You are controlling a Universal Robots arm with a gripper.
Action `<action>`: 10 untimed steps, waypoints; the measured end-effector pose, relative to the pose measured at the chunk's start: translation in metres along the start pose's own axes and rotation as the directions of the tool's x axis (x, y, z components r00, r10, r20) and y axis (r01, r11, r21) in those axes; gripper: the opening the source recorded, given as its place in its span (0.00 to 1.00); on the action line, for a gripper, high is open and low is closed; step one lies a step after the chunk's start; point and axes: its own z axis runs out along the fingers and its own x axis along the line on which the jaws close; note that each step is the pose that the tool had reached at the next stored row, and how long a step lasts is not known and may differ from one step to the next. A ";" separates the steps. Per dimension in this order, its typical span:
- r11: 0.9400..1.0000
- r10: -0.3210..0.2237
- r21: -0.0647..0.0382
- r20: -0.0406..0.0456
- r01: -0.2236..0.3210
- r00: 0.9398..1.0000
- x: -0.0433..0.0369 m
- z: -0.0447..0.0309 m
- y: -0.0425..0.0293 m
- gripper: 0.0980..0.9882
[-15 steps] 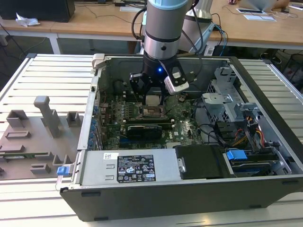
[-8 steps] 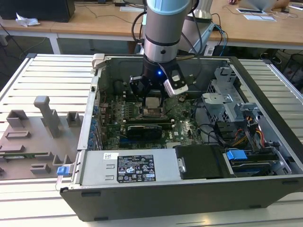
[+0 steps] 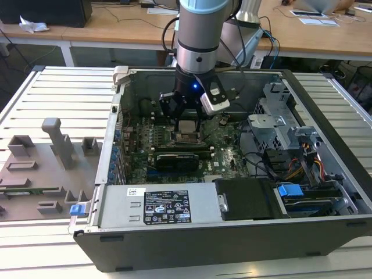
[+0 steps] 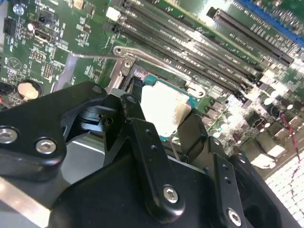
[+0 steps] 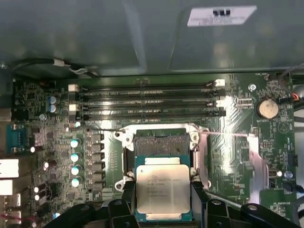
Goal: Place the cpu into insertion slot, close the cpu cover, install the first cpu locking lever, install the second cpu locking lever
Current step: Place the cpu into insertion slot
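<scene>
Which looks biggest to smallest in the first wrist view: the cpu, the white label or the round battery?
1. the cpu, though it probably sits nearest the camera, which inflates it.
2. the white label.
3. the round battery.

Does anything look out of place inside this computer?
Only the silvery-grey square chip: it is not seated in the dark square socket recess, which lies open, but gripped by the black pincer and covering part of it in the first wrist view. Nothing looks broken or spilled.
</scene>
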 end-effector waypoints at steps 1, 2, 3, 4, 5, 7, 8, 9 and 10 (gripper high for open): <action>1.000 0.000 0.003 0.000 0.000 1.000 0.0001 0.0006 0.0023 0.50; 1.000 0.000 0.005 0.000 0.000 1.000 0.0001 0.0016 0.0047 0.50; 1.000 0.000 0.005 0.000 0.000 1.000 0.0001 0.0020 0.0053 0.50; 1.000 0.000 0.005 0.000 0.000 1.000 0.0001 0.0020 0.0053 0.50; 1.000 0.000 0.006 0.000 0.000 1.000 0.0001 0.0020 0.0052 0.50; 1.000 0.000 0.006 0.000 0.000 1.000 0.0001 0.0020 0.0053 0.50; 1.000 0.000 0.006 0.000 0.000 1.000 0.0001 0.0020 0.0053 0.50; 1.000 0.000 0.006 0.000 0.000 1.000 0.0001 0.0020 0.0053 0.50; 1.000 0.000 0.006 0.000 0.000 1.000 0.0001 0.0020 0.0053 0.50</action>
